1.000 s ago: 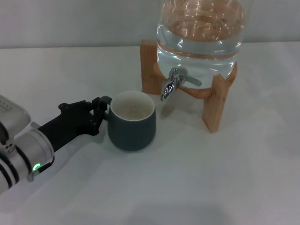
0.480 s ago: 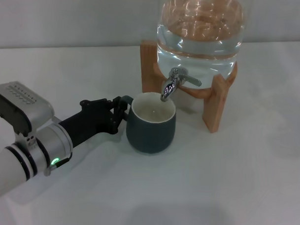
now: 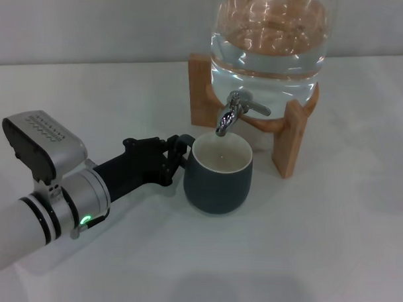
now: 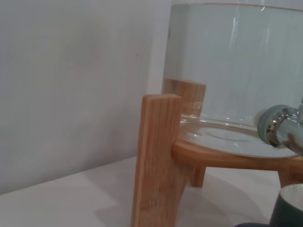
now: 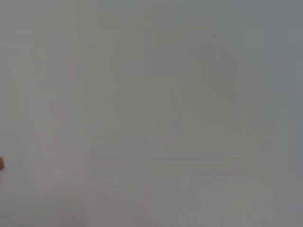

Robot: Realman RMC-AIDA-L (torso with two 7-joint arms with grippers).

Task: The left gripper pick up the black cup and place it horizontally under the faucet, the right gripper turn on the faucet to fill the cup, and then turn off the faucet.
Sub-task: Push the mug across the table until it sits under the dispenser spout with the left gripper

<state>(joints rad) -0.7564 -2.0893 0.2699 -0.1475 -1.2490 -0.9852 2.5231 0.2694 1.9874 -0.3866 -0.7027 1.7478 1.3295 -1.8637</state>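
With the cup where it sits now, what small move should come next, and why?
Probably nudge the squat dark grey mug slightly farther back: the left pincer grips its handle, and the chrome faucet spout hangs over the rim's far edge, not the centre.

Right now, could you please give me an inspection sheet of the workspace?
Surface: white table, bare in front.
Job's things: black cup upright on the table, its mouth below the faucet spout; no water running.
Jar: clear water jar on a wooden stand, mostly full.
Clutter: nothing seen.
Grippers: left gripper shut on the cup's handle; right gripper not in view.
Cables: nothing seen.
Surroundings: plain pale wall behind the table.
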